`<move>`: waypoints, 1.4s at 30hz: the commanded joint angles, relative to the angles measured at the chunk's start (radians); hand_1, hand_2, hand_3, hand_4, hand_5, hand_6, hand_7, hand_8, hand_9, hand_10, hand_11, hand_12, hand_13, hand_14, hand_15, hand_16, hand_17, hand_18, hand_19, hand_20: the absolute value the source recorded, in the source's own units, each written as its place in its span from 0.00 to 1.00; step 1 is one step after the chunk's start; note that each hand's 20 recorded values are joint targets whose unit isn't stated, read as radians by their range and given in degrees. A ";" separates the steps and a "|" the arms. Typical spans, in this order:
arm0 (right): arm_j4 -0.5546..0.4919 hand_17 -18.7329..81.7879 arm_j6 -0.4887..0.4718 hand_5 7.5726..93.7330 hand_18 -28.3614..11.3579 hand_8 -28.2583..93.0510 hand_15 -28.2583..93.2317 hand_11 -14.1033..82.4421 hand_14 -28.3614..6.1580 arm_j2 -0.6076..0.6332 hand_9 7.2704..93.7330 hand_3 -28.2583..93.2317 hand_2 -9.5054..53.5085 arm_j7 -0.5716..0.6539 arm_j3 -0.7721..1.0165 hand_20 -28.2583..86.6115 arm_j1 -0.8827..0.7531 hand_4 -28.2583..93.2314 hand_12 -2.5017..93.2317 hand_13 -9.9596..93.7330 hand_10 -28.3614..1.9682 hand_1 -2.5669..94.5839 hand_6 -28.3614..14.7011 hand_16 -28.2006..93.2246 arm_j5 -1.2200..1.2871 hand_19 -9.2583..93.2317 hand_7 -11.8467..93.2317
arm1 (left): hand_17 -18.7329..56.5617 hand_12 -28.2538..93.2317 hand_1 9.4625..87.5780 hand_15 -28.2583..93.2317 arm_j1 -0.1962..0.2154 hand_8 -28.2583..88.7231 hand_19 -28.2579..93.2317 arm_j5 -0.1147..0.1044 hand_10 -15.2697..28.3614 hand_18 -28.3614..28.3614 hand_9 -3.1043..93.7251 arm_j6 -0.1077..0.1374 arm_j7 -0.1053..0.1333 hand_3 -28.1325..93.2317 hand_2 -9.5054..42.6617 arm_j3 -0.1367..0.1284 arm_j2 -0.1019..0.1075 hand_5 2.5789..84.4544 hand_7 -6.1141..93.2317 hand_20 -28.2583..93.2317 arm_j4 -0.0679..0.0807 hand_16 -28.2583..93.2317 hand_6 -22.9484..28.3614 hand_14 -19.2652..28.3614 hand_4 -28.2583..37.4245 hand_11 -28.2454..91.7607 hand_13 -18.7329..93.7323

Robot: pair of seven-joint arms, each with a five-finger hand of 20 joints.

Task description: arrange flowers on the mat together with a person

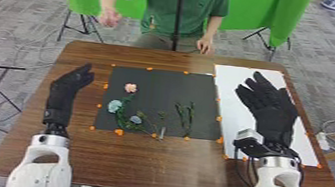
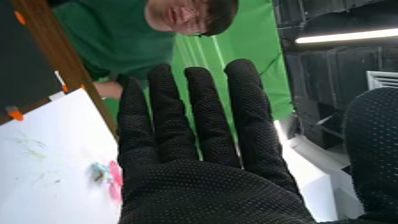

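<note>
Head view: the black mat (image 1: 160, 83) lies flat on the brown wooden table (image 1: 130, 163), with a white sheet (image 1: 230, 78) to its right. Orange markers (image 1: 119, 132) are set along the borders of both. The flowers are positioned on the left half of the mat: the pink flower (image 1: 131, 87) is farthest from the robot, the light-blue flower (image 1: 114, 105) is nearer and slightly to the left, and the grey-blue flower (image 1: 135, 120) is nearest of the three. Green foliage adjoins the two blue blooms. Two green stems (image 1: 184, 114) lie side by side on the mat, right of the blooms. The left hand (image 1: 68, 88) is located left of the mat, fingers partly curled, empty. The right hand (image 1: 271, 110) is located above the white sheet, fingers extended and slightly spread, empty.

Right wrist view: the right hand's fingers are straight and upright, with narrow gaps between them; the thumb stands apart and the palm is empty. A pink and light-blue patch (image 2: 114, 180) appears at the white sheet, beside the glove; its exact nature cannot be determined.
</note>
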 commanded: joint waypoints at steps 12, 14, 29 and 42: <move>0.001 0.38 0.014 0.49 0.29 0.17 0.32 0.21 0.35 0.000 0.45 0.83 0.25 0.009 -0.018 0.52 0.020 0.11 0.18 0.46 0.47 0.13 0.63 0.45 0.000 0.22 0.20 | 0.30 0.34 0.19 0.36 -0.032 0.19 0.32 0.015 0.66 0.72 0.48 -0.039 -0.030 0.77 0.28 -0.004 -0.037 0.52 0.18 0.37 -0.007 0.24 0.56 0.80 0.07 0.38 0.47; 0.007 0.38 0.015 0.49 0.29 0.17 0.32 0.21 0.35 0.004 0.45 0.83 0.25 0.010 -0.021 0.52 0.032 0.11 0.18 0.46 0.47 0.13 0.63 0.45 0.002 0.22 0.20 | 0.30 0.34 0.19 0.36 -0.040 0.19 0.32 0.014 0.66 0.72 0.48 -0.036 -0.027 0.78 0.27 0.001 -0.038 0.52 0.18 0.37 -0.001 0.24 0.56 0.80 0.07 0.38 0.47; 0.051 0.38 -0.023 0.50 0.29 0.17 0.33 0.21 0.35 0.026 0.46 0.83 0.25 -0.029 -0.032 0.52 0.120 0.11 0.18 0.48 0.47 0.13 0.63 0.45 0.001 0.22 0.20 | 0.30 0.34 0.19 0.36 -0.131 0.19 0.32 0.010 0.66 0.72 0.49 -0.071 -0.001 0.78 0.27 0.035 -0.011 0.52 0.18 0.37 0.051 0.24 0.56 0.79 0.08 0.38 0.47; 0.054 0.38 -0.033 0.50 0.30 0.17 0.33 0.21 0.37 0.026 0.46 0.83 0.23 -0.038 -0.040 0.52 0.130 0.11 0.18 0.48 0.47 0.13 0.63 0.45 -0.006 0.22 0.20 | 0.30 0.34 0.20 0.36 -0.145 0.19 0.32 0.006 0.66 0.72 0.49 -0.068 0.020 0.77 0.26 0.040 0.004 0.52 0.18 0.37 0.051 0.24 0.56 0.79 0.08 0.38 0.48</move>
